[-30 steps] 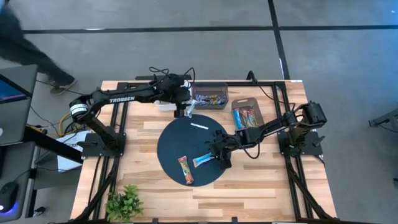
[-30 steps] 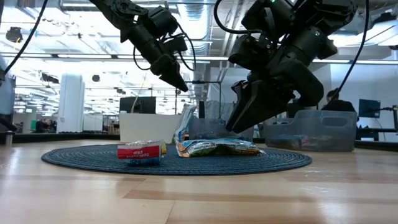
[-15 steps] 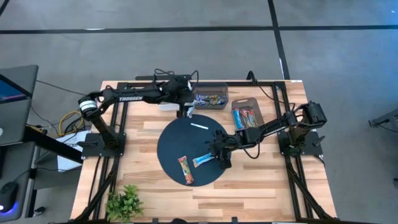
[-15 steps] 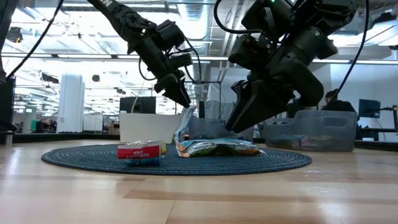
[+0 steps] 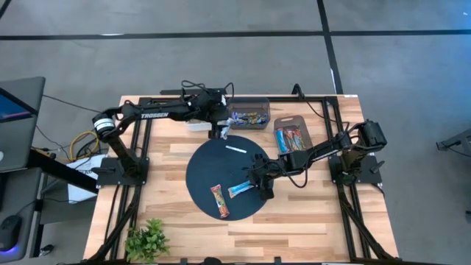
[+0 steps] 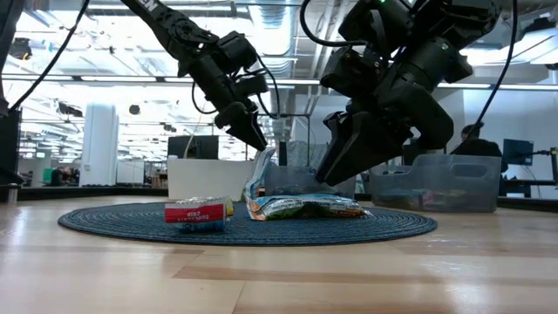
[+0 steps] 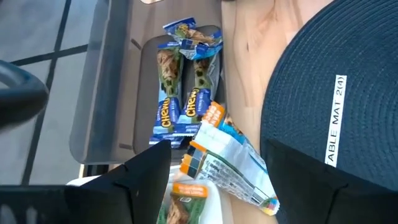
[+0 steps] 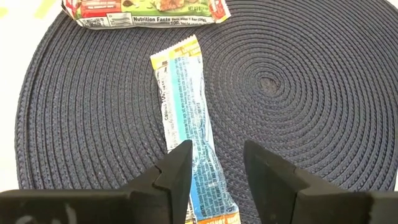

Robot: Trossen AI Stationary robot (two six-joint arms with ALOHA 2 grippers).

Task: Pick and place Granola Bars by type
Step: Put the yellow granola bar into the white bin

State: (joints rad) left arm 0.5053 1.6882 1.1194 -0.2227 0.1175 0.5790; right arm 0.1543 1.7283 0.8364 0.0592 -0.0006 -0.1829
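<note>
From above I have my left gripper at the far edge of the round dark mat, near the middle of the table's far side. Its fingers are part open and opening wider around a white and orange-blue wrapped granola bar, which hangs down toward the mat rim in the low view. Just beyond it, along the far edge, a clear tray holds at least three blue chewy bars, two of them side by side.

My right gripper hovers over the right half of the mat with its fingers spread apart, straddling the near end of a light blue bar that lies flat on the mat; the fingers sit on either side of it, and I cannot tell whether they touch the wrapper. A red-and-green bar lies flat on the mat just beside it, toward the mat's front edge in the overhead view.

A second tray toward the far right corner carries several more bars, and a thin white strip lies on the far part of the mat. A small green plant sits at the front left corner.
</note>
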